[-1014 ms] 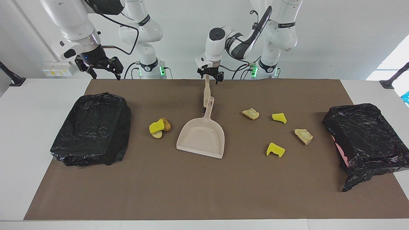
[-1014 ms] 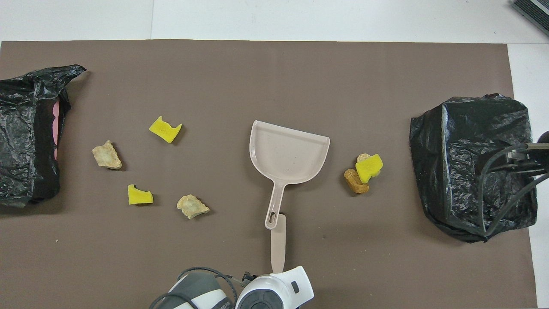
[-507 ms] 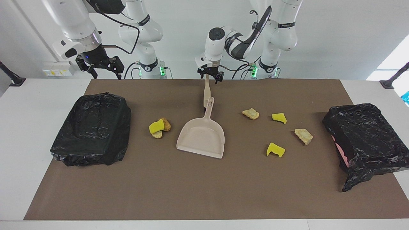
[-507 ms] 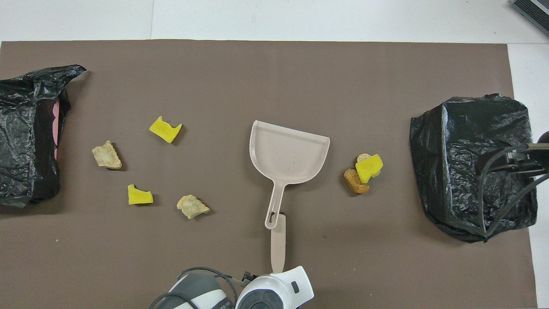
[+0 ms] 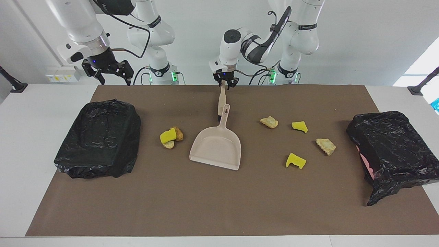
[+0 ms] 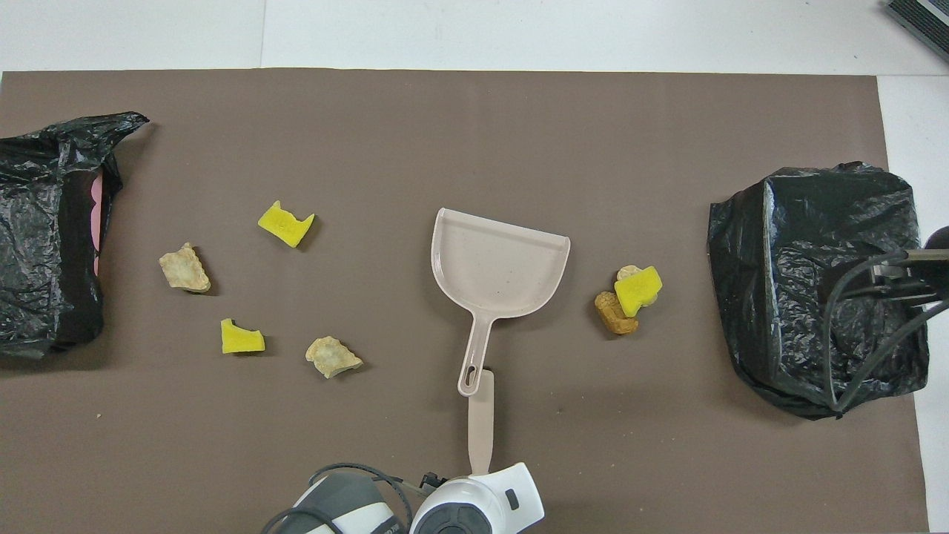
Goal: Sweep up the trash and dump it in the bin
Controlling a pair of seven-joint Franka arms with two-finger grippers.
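Facing view: left gripper [image 5: 225, 83] is closing on the brush [image 5: 222, 99] at its handle tip — it risks pivoting and nudging the touching dustpan [image 5: 217, 145]; right gripper [image 5: 109, 72] is waiting, fingers spread.

So from up top: the left arm's wrist [image 6: 478, 504] covers the nearer tip of the beige brush [image 6: 480, 421], which runs away from it to the dustpan [image 6: 498, 271]. Trash [image 6: 626, 298] sits on both sides of the pan; black bags [image 6: 815, 282] at both ends.

Robotics lab — two fixed Franka arms [image 5: 85, 24], bare white walls, brown mat [image 5: 219, 199] on white bench.
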